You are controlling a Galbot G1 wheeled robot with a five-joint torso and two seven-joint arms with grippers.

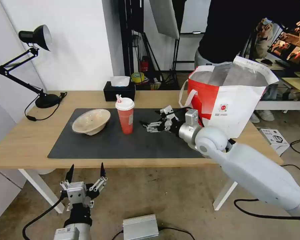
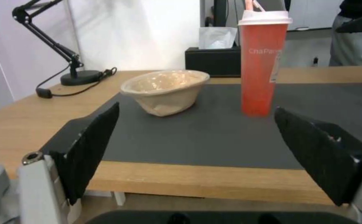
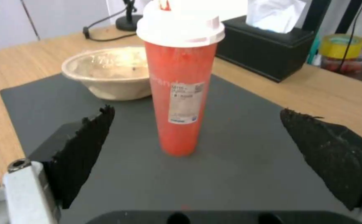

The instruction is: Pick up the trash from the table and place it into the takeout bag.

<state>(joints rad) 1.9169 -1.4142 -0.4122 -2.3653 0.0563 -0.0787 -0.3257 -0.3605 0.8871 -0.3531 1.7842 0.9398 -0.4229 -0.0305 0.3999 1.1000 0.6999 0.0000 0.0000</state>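
Note:
On the dark mat (image 1: 123, 146) of the light-wood table (image 1: 26, 140) a red cup (image 1: 125, 116) with white lid and straw stands upright. Left of it lies a beige pulp bowl (image 1: 91, 121), tilted. The red-and-white takeout bag (image 1: 230, 100) stands open at the table's right end. My right gripper (image 1: 150, 119) hovers open over the mat, a short way right of the cup and facing it (image 3: 181, 93), apart from it. My left gripper (image 1: 86, 171) waits open in front of the table's front edge, looking towards the bowl (image 2: 166, 90) and cup (image 2: 264, 62).
A black desk lamp (image 1: 33, 66) stands at the table's far left with its cord trailing. A black tissue box (image 1: 119, 90) sits behind the cup. A person stands behind the bag. On the floor lie a grey metal box (image 1: 140, 226), cables and a carton (image 1: 273, 138).

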